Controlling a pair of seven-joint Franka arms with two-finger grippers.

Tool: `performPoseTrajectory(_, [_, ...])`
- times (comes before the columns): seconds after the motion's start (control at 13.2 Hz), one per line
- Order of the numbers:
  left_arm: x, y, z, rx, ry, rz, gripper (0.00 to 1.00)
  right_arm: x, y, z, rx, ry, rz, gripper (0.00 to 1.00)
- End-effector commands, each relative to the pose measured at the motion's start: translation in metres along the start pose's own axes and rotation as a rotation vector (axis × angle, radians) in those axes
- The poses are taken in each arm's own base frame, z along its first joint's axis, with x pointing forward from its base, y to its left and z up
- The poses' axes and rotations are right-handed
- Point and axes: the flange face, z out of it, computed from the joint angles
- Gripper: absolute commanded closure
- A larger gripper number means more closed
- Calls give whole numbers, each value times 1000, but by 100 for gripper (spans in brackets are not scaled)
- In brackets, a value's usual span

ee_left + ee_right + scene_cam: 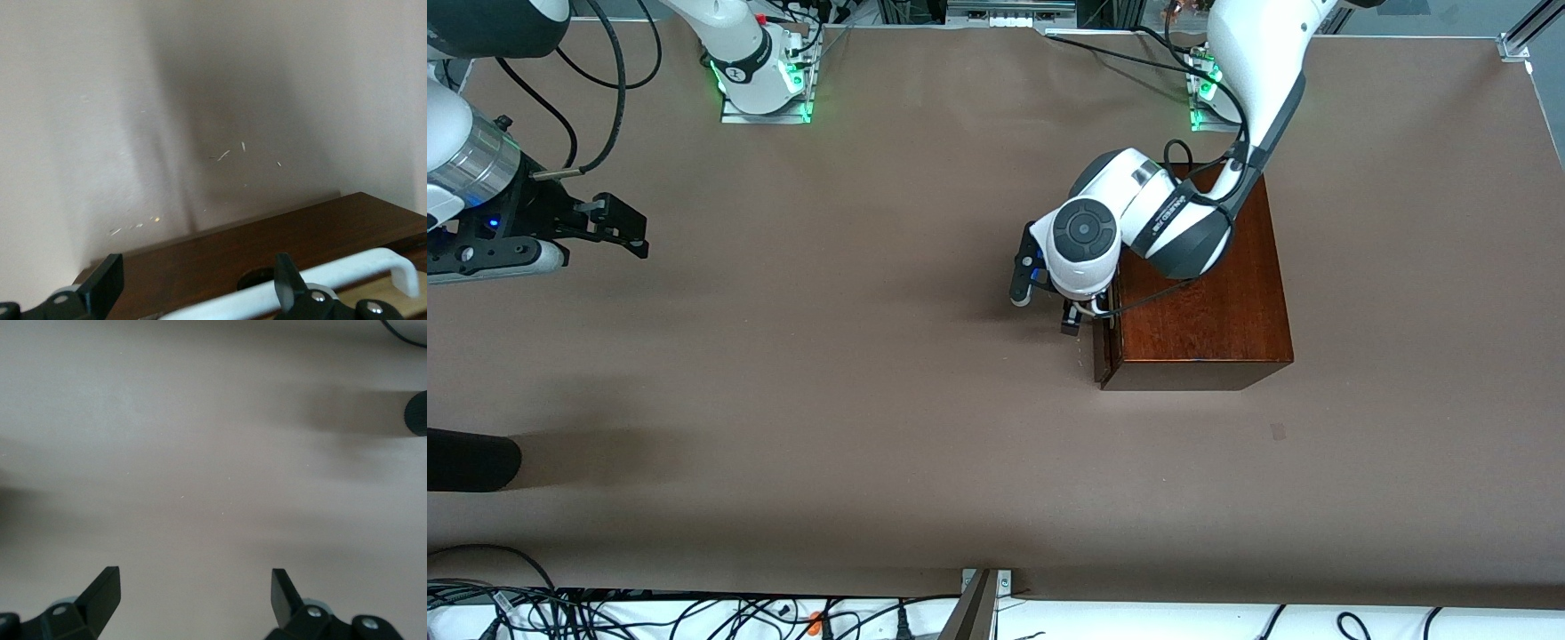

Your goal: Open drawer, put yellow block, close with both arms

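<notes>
The dark reddish-brown wooden box (1200, 302) stands toward the left arm's end of the table. Its drawer (1102, 348) faces the right arm's end and is out by a thin gap. In the left wrist view a strip of pale interior (381, 291) shows next to the white handle (353, 272). My left gripper (1047, 302) is in front of the drawer, open, its fingers (111, 279) above the handle and not yet around it. My right gripper (627, 228) is open and empty over bare table at the right arm's end, waiting. The yellow block is not in view.
A black rounded object (467, 460) lies at the table's edge at the right arm's end, nearer the front camera, and shows in the right wrist view (417, 413). Cables run along the near edge (605, 613). The brown table top (827, 373) spreads between the arms.
</notes>
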Motion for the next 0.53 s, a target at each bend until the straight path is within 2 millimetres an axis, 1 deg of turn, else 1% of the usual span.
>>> performPoseTrajectory(0.0, [-13, 21, -79, 29, 57, -185, 0, -1, -5, -5, 0, 11, 9, 0])
performPoseTrajectory(0.08, [-18, 27, -103, 38, 62, -272, 0, -1, -5, -5, 1, 11, 9, 0])
performPoseTrajectory(0.15, [-27, 32, -126, 42, 58, -352, 0, -1, -4, -5, 0, 11, 11, 0])
performPoseTrajectory(0.23, [-47, 30, -146, 41, 57, -435, 0, -1, -4, -5, 0, 11, 11, 0])
performPoseTrajectory(0.3, [-73, 24, -166, 40, 64, -523, 0, -1, -4, -5, 0, 11, 11, 0])
performPoseTrajectory(0.45, [-125, 16, -197, 38, 72, -678, 0, -1, -4, -5, 0, 11, 11, 0])
